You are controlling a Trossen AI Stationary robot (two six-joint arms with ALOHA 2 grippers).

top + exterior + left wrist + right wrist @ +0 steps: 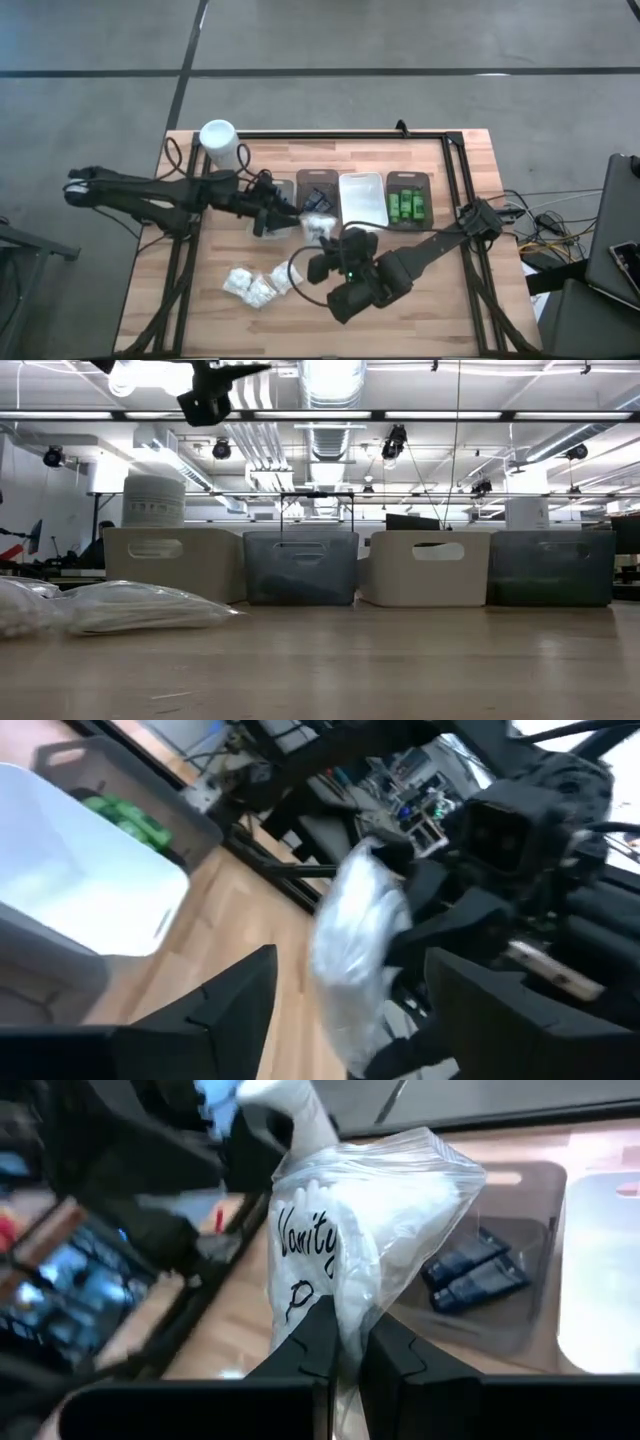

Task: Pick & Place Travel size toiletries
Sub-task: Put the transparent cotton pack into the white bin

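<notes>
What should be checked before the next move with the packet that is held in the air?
1. Right gripper shut on the white packet: ok.
2. Left gripper open, facing the packet: ok.
3. Packet clear of the left gripper's fingers: cannot tell.
4. Brown tray holds dark blue sticks, with room left: ok.
5. White tray free inside: ok.
6. Other white packets lie apart from both arms: ok.

arms: both dark, chunky black joints, pretty matte
cables: black loops hanging off each arm
fingers (395,1365): black, flat, angular wedges
lights: tiny green glow on the right wrist
</notes>
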